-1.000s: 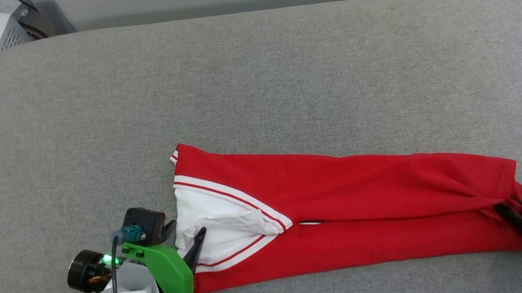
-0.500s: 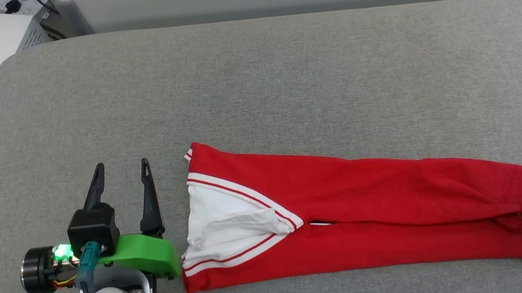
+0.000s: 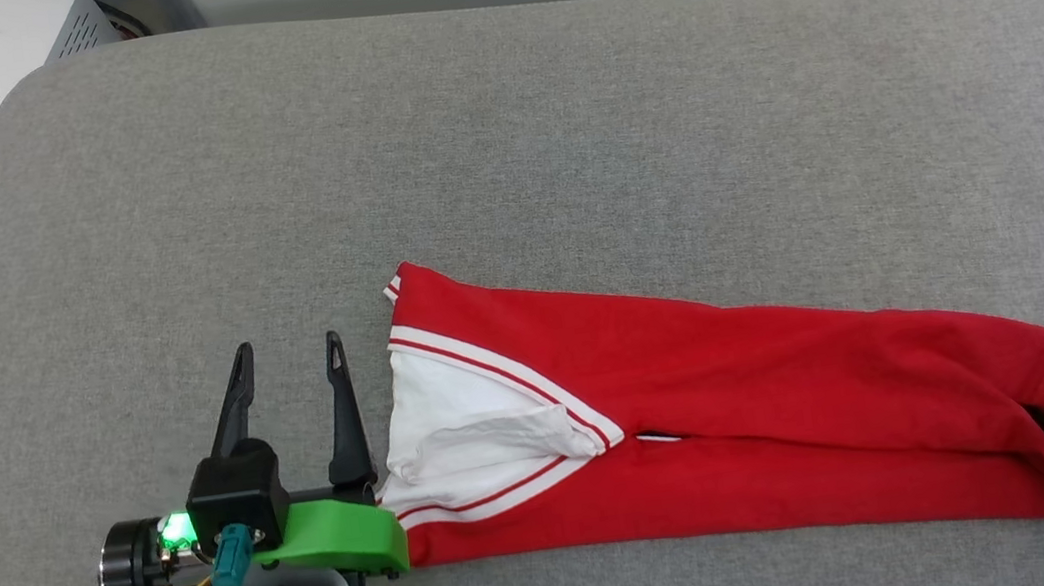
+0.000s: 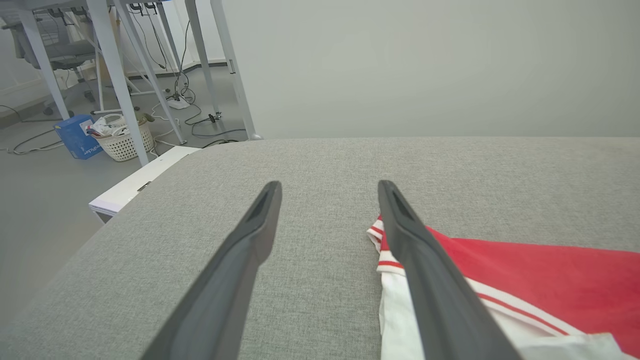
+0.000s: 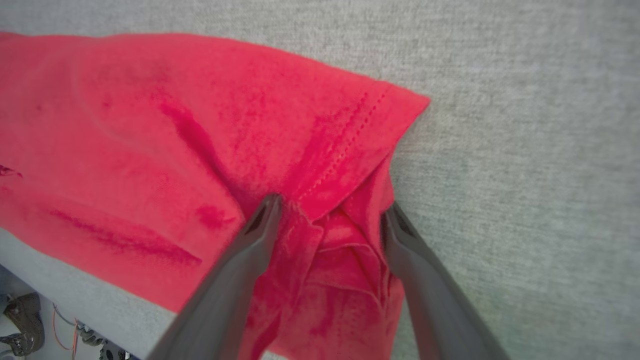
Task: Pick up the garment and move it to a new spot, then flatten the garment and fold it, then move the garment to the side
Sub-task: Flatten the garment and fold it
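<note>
Folding looks to be the step in hand, judging by how the red jersey (image 3: 746,384) lies. It is already doubled lengthwise into a long band on the grey fabric-covered tabletop (image 3: 561,126). A white sleeve (image 3: 457,412) with red-and-white trim shows at its left end and the stitched hem at its right end. Bare tabletop stretches well beyond the jersey's far edge.

The left gripper (image 3: 287,346) sits just beside the jersey's sleeve end, its jaws open and empty, one of them close along the white cloth. The right gripper (image 5: 332,201) is at the jersey's hem end. Its jaws are open and straddle a bunched hem corner (image 5: 345,240) without pinching it.

A clean fold probably depends on the right jaws closing over every layer of that rumpled corner, not only the top flap. The left jaws would need an equally deep bite on the sleeve end. Lifting both ends together and keeping the band lightly taut should stop the loose sleeve sliding out. The likely risk is a crease set in at the bunched hem, or the layers shearing apart if only one end is raised.
</note>
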Controlling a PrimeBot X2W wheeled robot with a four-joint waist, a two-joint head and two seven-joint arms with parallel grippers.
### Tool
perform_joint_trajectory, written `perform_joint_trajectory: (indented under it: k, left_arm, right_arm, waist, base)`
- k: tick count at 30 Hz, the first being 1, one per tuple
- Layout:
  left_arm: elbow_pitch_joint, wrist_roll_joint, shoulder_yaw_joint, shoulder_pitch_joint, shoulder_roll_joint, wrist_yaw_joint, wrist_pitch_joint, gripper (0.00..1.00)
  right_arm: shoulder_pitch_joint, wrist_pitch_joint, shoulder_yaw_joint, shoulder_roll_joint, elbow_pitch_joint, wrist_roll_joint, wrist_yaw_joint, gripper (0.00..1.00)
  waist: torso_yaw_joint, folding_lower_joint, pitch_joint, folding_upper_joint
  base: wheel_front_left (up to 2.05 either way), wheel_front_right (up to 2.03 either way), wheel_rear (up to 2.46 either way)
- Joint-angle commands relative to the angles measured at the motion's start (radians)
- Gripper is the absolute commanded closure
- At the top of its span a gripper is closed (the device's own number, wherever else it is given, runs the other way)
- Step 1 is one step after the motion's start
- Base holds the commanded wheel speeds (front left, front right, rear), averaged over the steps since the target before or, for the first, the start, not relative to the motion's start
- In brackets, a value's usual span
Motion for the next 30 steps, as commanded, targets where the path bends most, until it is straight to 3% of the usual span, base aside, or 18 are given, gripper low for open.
perform_joint_trajectory:
  k: [1,2,3,4,13,22,26,30]
  left_arm:
    - [0.006,0.023,0.019,0.024,-0.023,-0.015,-0.006,0.00]
    - [0.008,0.033,0.030,0.030,-0.035,-0.024,-0.006,0.00]
    - [0.009,0.046,0.045,0.037,-0.049,-0.035,-0.006,0.00]
    - [0.011,0.056,0.057,0.044,-0.058,-0.044,-0.006,0.00]
    - [0.029,0.138,0.146,0.088,-0.124,-0.135,-0.006,0.00]
    - [0.037,0.189,0.213,0.122,-0.161,-0.205,-0.006,0.00]
    - [0.043,0.206,0.238,0.138,-0.175,-0.221,-0.006,0.00]
    - [0.049,0.223,0.257,0.149,-0.185,-0.236,-0.006,0.00]
  right_arm:
    - [0.011,0.009,0.055,0.046,0.023,0.004,0.001,0.00]
    - [0.008,0.004,0.064,0.047,0.028,0.006,0.001,0.14]
    - [0.004,-0.005,0.073,0.048,0.033,0.011,0.001,0.66]
    - [0.000,-0.014,0.079,0.048,0.036,0.014,0.001,1.00]
    - [-0.025,-0.101,0.051,-0.029,0.082,0.068,0.001,1.00]
    - [-0.003,-0.106,-0.028,-0.182,0.130,0.077,0.001,1.00]
    - [0.006,-0.091,-0.042,-0.198,0.114,0.087,0.001,1.00]
    - [0.018,-0.058,-0.022,-0.195,0.015,0.092,0.001,1.00]
  waist:
    - [-0.005,0.0001,-0.002,0.0000]
    - [-0.007,0.0001,-0.004,0.0000]
    - [-0.010,0.0001,-0.008,0.0000]
    - [-0.012,0.0001,-0.012,0.0000]
    - [-0.022,0.0001,-0.056,0.0000]
    - [-0.024,0.0001,-0.092,0.0000]
    - [-0.031,0.0001,-0.104,0.0000]
    - [-0.036,0.0001,-0.112,0.0000]
  base:
    - [0.00,0.00,0.00]
    - [0.00,0.00,0.00]
    - [0.00,0.00,0.00]
    - [0.00,0.00,0.00]
    - [0.00,0.00,0.00]
    - [0.00,0.00,0.00]
    - [0.00,0.00,0.00]
    - [0.00,0.00,0.00]
